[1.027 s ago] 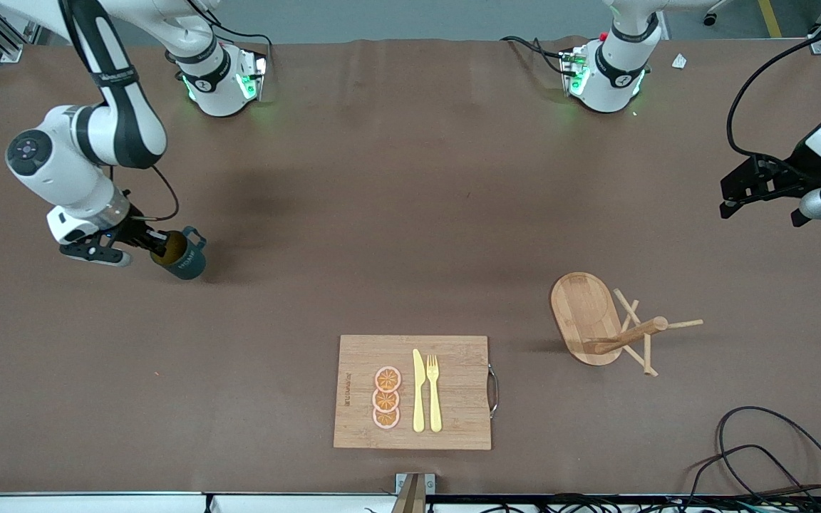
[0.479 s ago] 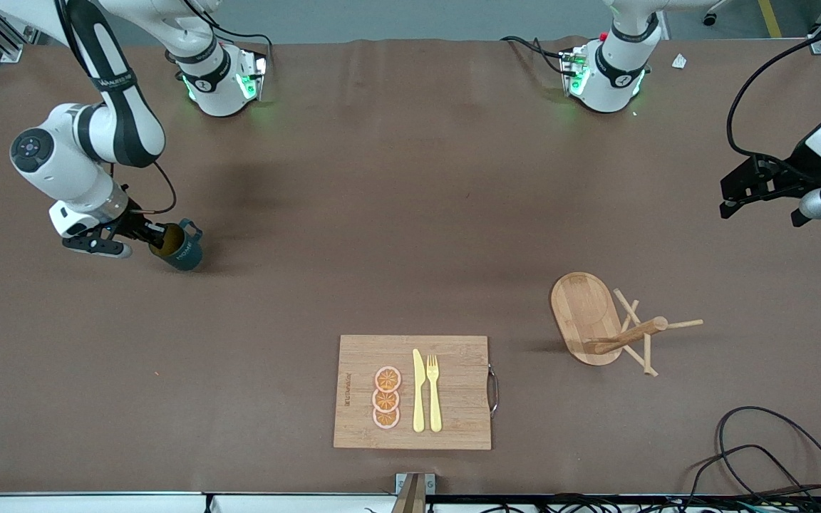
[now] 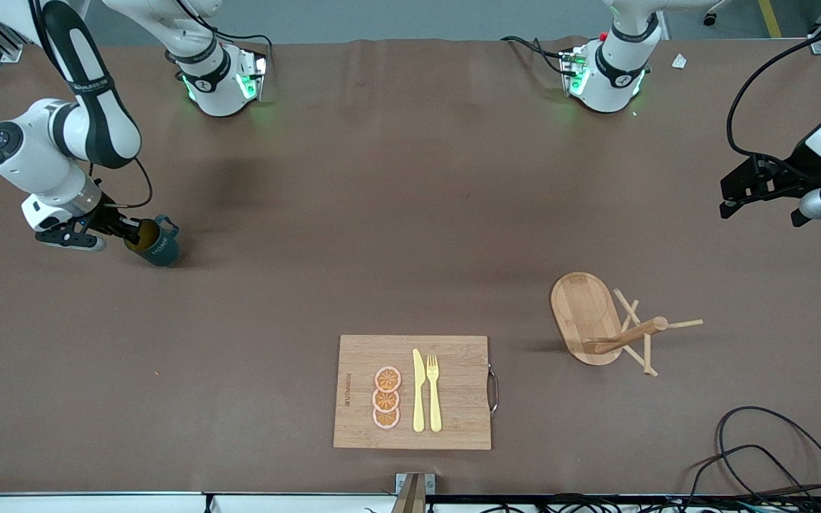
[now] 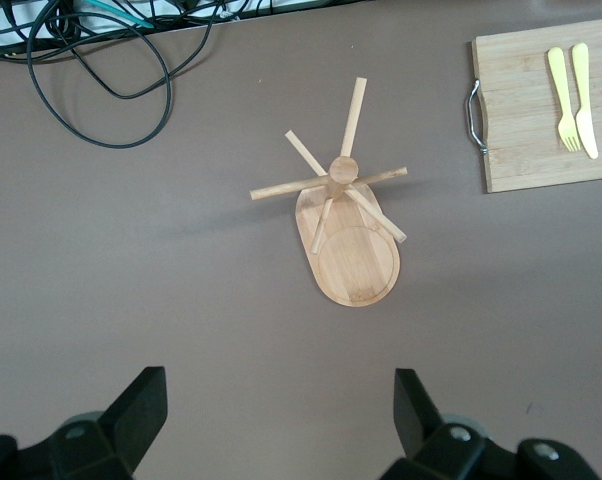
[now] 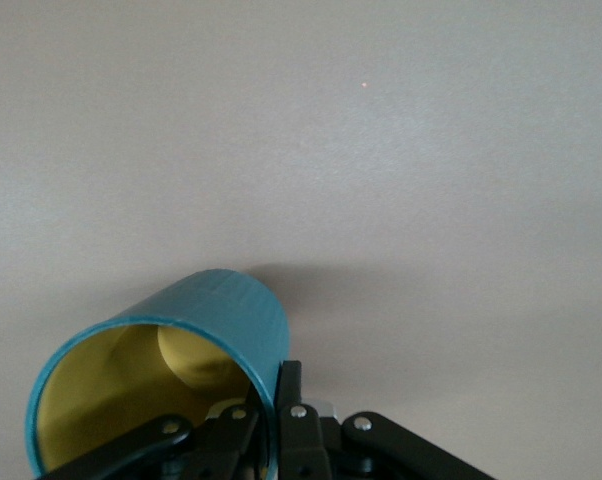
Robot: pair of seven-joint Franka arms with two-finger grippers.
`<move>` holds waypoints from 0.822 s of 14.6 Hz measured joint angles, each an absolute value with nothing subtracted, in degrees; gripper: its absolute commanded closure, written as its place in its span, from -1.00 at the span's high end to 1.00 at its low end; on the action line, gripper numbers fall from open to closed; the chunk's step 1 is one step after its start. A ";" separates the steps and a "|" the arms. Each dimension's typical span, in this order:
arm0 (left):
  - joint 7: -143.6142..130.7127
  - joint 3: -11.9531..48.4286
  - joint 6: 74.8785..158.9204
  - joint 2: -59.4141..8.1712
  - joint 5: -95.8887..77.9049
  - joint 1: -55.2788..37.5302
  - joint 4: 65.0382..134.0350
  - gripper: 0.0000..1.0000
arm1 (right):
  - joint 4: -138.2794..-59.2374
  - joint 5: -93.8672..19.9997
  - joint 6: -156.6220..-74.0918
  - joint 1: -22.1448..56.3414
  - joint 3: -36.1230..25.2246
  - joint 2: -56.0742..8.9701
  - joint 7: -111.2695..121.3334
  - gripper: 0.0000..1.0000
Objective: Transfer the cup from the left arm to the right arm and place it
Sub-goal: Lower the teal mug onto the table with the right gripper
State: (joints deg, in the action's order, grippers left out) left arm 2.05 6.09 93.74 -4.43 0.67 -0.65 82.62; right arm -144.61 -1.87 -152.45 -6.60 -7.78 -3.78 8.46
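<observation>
Gripping the cup [image 3: 156, 244] by its rim, my right jaws [image 3: 120, 231] are pinched onto the wall, one finger inside, one outside. Cup hangs tilted over the bench [image 3: 353, 214] at the right arm's end. Front view shows its loop handle and white lettering; the right wrist view shows neither, only the ochre interior [image 5: 131, 395] and teal wall. My left jaws [image 3: 731, 196] wait spread wide and empty over the left arm's end. Left wrist view looks down on the wooden mug tree [image 4: 346, 230] between the two fingertips [image 4: 146, 395], plus cutting board [image 4: 541, 105] with knife, fork and cables.
</observation>
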 measured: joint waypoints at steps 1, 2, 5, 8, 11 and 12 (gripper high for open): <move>2.05 6.09 93.74 -4.43 0.67 -0.65 82.62 1.00 | -144.63 -1.87 -153.18 -6.65 -7.76 -4.05 8.57 -0.99; 2.05 6.09 93.74 -4.43 0.67 -0.65 82.62 1.00 | -144.64 -1.87 -154.19 -6.65 -7.74 -4.63 8.59 -0.99; 2.05 6.09 93.74 -4.43 0.67 -0.65 82.62 1.00 | -144.63 -1.87 -156.33 -6.69 -7.73 -6.80 8.76 -0.99; 2.05 6.09 93.74 -4.43 0.67 -0.65 82.62 1.00 | -144.60 -1.87 -156.74 -6.69 -7.66 -7.57 8.77 -0.89; 2.05 6.09 93.74 -4.43 0.67 -0.65 82.62 1.00 | -144.55 -1.87 -156.74 -6.69 -7.64 -7.58 8.78 -0.02; 2.05 6.09 93.74 -4.43 0.67 -0.65 82.62 1.00 | -144.53 -1.87 -156.75 -6.70 -7.64 -7.58 8.79 0.12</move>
State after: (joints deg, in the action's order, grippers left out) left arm 2.05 6.09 93.74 -4.43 0.67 -0.65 82.62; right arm -144.53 -1.87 -156.75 -6.70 -7.64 -7.58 8.79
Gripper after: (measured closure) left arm 0.000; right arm 0.850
